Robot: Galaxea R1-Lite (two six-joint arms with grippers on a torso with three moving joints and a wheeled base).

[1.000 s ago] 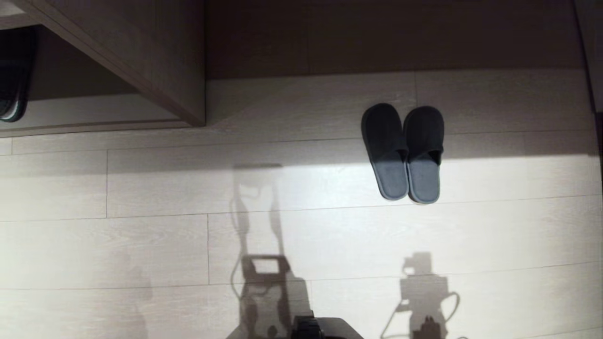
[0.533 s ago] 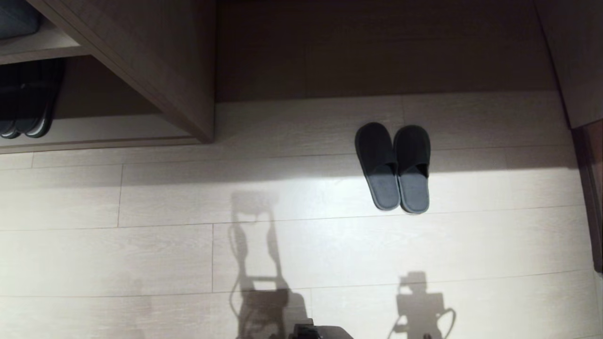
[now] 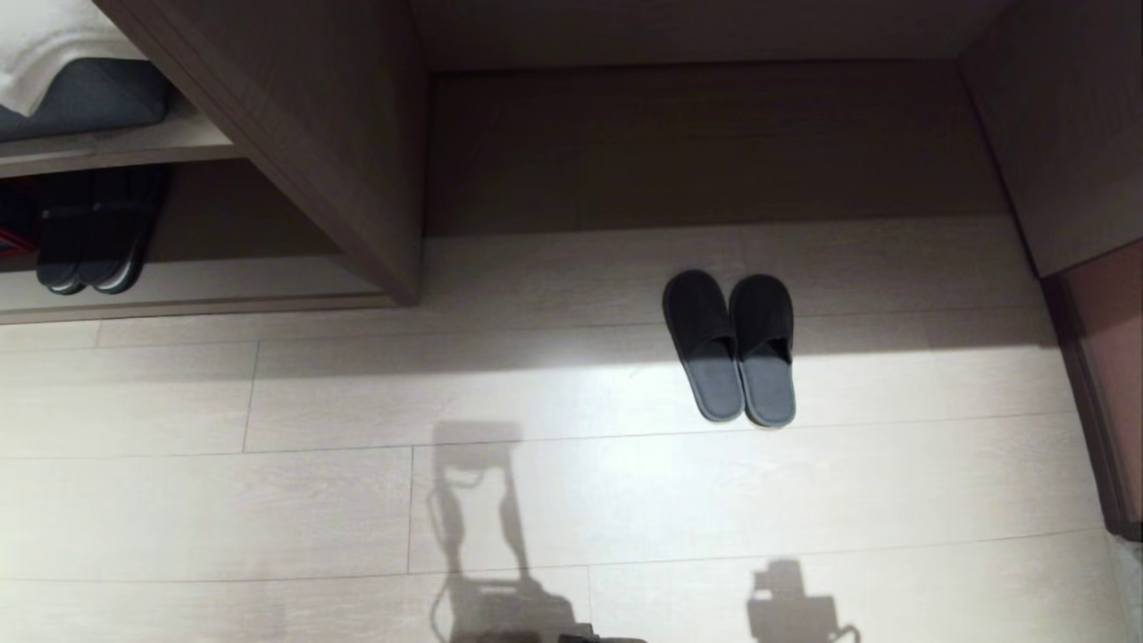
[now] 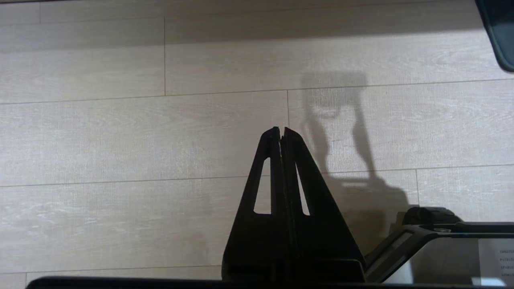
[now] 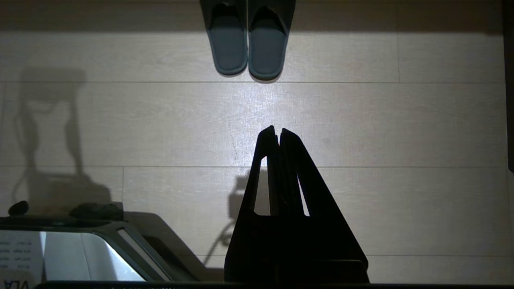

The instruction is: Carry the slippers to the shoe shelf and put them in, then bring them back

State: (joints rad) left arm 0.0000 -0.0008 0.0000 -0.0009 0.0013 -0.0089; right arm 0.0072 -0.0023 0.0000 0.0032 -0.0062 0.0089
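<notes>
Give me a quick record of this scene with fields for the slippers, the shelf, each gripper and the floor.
slippers: grey-blue pair, side by side on the floor, toes toward the back panel, not held
shoe shelf: wood-grain unit to the left of the slippers; a darker pair in its lower cubby
left gripper: shut, empty, above bare floor
right gripper: shut, empty, short of the slippers
floor: pale planks, carrying the robot's shadow

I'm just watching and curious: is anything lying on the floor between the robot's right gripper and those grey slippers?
Nothing visible. In the right wrist view only bare floor lies between the shut right gripper and the slippers, which sit side by side ahead of it.
</notes>
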